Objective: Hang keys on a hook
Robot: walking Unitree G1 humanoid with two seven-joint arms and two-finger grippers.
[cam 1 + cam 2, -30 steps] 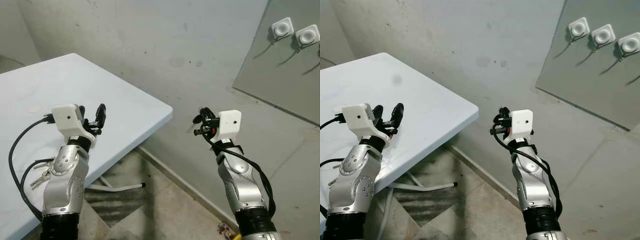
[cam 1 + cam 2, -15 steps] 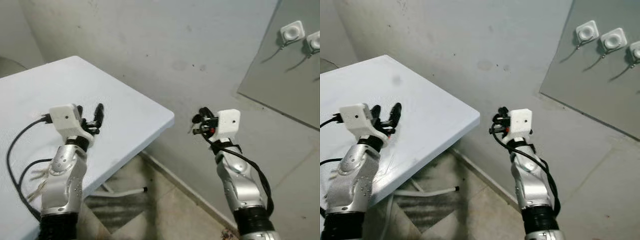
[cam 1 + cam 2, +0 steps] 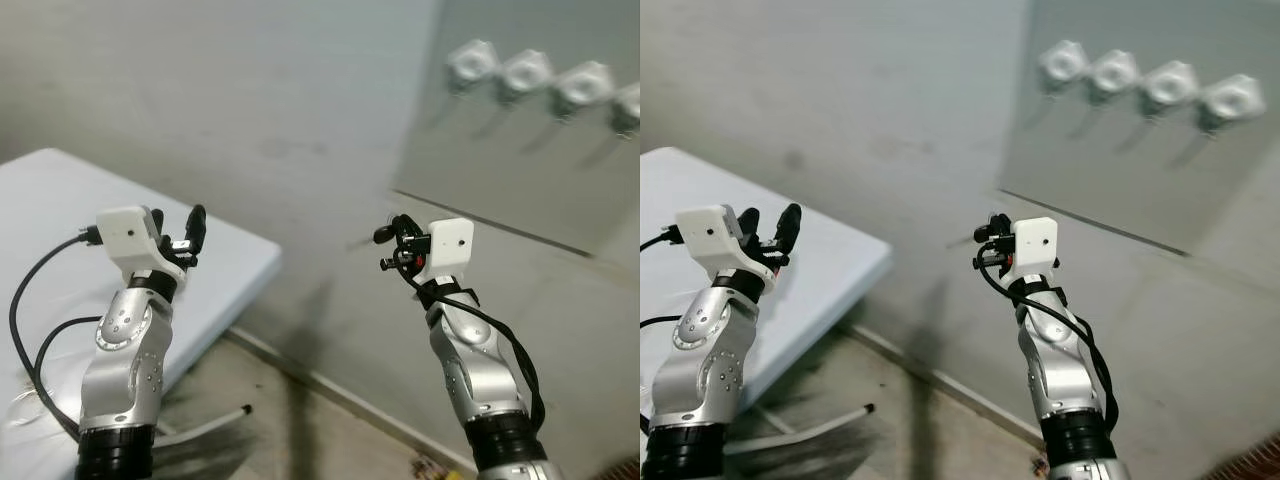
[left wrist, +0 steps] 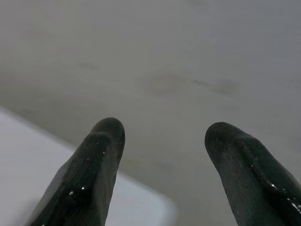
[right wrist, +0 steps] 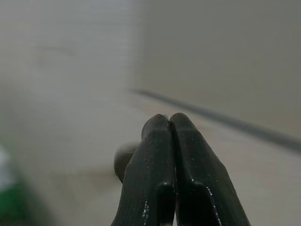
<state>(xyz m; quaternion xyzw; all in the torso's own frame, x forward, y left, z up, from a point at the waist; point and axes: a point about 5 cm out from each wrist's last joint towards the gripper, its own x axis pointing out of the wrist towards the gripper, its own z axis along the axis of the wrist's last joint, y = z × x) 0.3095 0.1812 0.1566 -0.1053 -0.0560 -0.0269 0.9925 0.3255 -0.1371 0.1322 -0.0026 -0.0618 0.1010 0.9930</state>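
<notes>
My right claw [image 3: 985,245] is pinched tight, raised toward the hooks [image 3: 1145,85]; my left claw [image 3: 768,232] gapes wide, empty, above the worktop [image 3: 830,265].

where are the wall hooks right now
A row of white hooks sits high on the grey wall panel, up and to the right, above and beyond the raised right gripper.

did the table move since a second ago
Cannot tell. The table sits further left, as do the wall hooks, but the whole blurred picture shifted, so that is the camera turning right.
</notes>
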